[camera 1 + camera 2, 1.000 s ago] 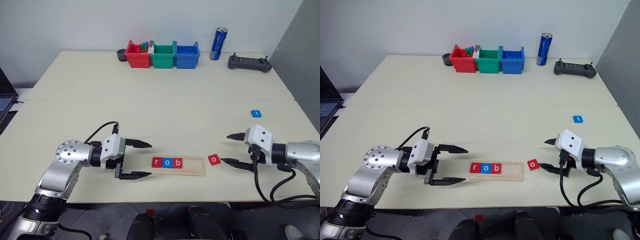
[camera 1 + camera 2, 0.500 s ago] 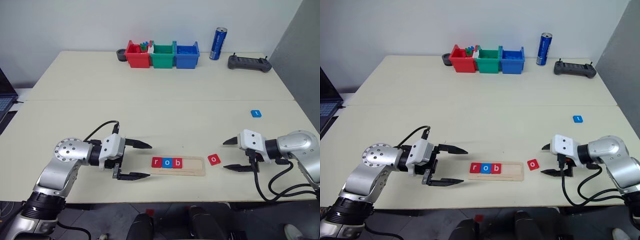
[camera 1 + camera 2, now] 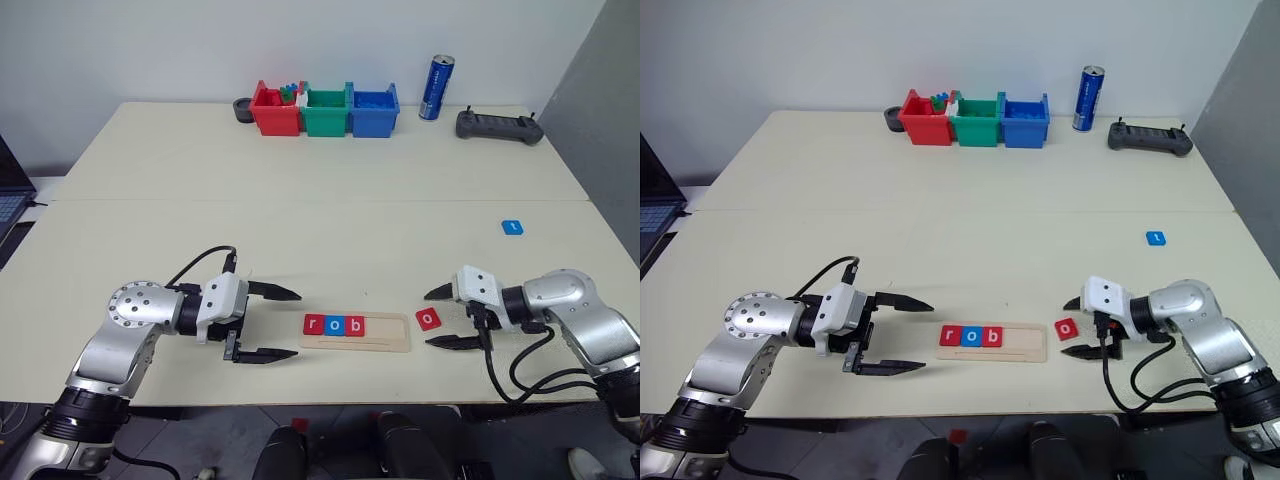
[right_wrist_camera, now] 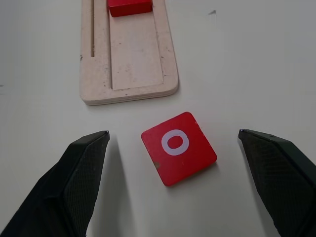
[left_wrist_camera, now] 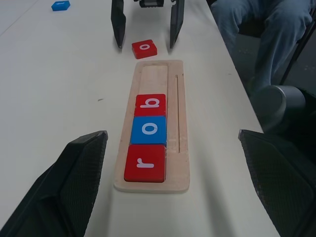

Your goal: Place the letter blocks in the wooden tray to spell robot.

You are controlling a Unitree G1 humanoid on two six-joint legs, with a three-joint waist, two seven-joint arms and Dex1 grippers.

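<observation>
Right gripper (image 3: 441,318), fingers spread, flanks the skewed red o tile (image 3: 428,319) beyond the wooden tray's (image 3: 392,342) empty right end.

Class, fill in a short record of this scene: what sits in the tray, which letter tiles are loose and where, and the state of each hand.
Tray: long light-wood tray holding red r tile, blue o tile, red b tile; right end bare
Loose tiles: red square o tile on the table just off the tray's right end; blue t tile farther back on the right
Left hand: open, holds nothing
Right hand: open, fingers either side of the red o tile, not touching
</observation>
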